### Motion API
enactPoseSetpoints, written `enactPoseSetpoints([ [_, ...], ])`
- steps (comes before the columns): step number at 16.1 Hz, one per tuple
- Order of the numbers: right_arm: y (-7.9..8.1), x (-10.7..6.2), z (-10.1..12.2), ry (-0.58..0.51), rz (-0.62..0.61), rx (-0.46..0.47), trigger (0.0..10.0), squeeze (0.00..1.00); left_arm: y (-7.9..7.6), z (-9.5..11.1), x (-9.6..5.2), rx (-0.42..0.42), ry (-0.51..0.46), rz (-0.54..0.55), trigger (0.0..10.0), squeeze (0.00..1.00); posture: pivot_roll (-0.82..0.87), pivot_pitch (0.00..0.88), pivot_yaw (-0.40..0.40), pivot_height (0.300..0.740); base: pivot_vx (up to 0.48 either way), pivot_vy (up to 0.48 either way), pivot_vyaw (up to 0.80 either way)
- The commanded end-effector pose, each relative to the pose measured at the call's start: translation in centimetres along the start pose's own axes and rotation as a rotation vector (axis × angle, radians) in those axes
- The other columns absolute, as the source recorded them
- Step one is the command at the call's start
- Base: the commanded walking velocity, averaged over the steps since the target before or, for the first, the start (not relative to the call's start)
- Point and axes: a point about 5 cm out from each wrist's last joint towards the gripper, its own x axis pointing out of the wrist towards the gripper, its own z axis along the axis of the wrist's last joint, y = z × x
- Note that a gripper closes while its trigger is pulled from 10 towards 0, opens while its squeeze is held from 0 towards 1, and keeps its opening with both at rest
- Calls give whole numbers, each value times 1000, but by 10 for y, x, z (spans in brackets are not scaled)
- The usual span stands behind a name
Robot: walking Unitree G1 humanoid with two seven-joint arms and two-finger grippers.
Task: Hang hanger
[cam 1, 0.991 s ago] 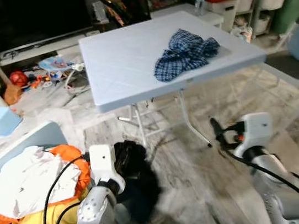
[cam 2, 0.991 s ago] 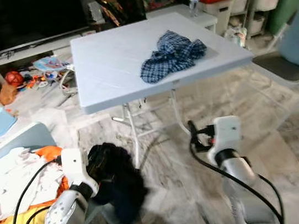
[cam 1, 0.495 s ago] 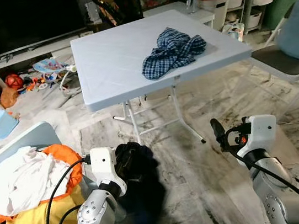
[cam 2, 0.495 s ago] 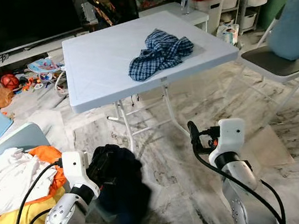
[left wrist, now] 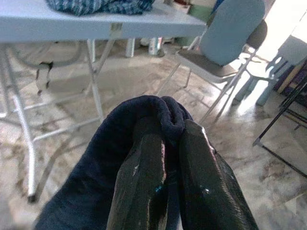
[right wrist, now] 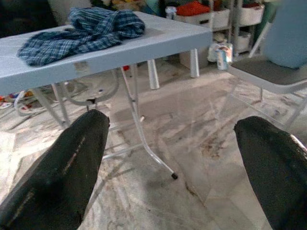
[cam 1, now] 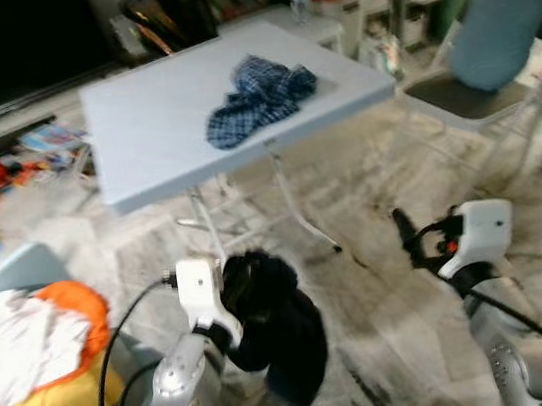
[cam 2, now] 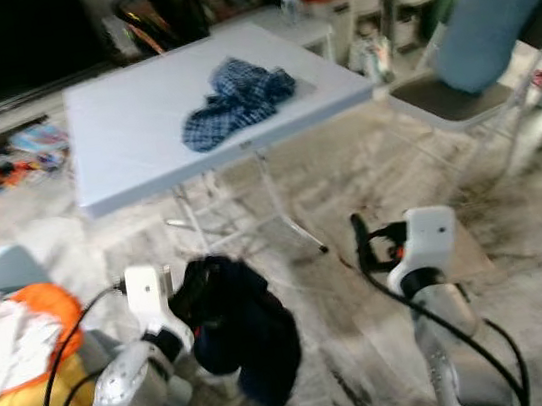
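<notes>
A dark navy garment (cam 1: 282,335) hangs in a bunch from my left gripper (left wrist: 171,130), low in front of me over the marble floor. Its two black fingers (left wrist: 144,182) are shut on a fold of that cloth (left wrist: 103,160). My right gripper (right wrist: 168,120) is held out at the right, open, with nothing between its fingers (right wrist: 72,163); it shows in the head view as black fingers (cam 1: 403,231) on a white wrist. A blue plaid shirt (cam 1: 257,92) lies crumpled on the light blue folding table (cam 1: 135,131) ahead.
A grey-blue folding chair (cam 1: 491,41) stands at the right of the table. A pile of white, orange and yellow clothes (cam 1: 29,348) lies on a seat at my left. Shelves, bins and toys line the back. The table's legs (right wrist: 139,129) stand ahead.
The whole view has swung to the right and is blurred, so the chair has come further into the picture. The navy garment stays in my left gripper; the right gripper stays open.
</notes>
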Motion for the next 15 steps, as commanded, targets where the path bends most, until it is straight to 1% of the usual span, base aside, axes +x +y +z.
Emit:
enactPoseSetpoints([
  [1, 7, 0, -1, 7, 19, 8, 10000, 0, 3, 6, 0, 12, -21, 14, 10000, 0, -135, 0, 44, 740, 247, 0, -800],
  [7, 5, 1, -1, 12, 16, 0, 10000, 0, 3, 5, 3, 9, -20, 11, 10000, 0, -143, 0, 44, 740, 256, 0, -778],
  [8, 5, 1, -1, 13, 17, -1, 10000, 0, 3, 5, 3, 8, -19, 12, 10000, 0, -143, 0, 44, 740, 244, 240, -675],
  [11, 6, 2, -2, 18, 23, -3, 10000, 0, 2, 4, 4, 6, -16, 14, 10000, 0, -143, 0, 42, 740, 0, 271, -673],
  [15, 6, 2, -2, 21, 25, -8, 10000, 0, 3, 2, 4, -3, -2, 19, 10000, 0, -144, 0, 42, 740, 0, 442, -670],
])
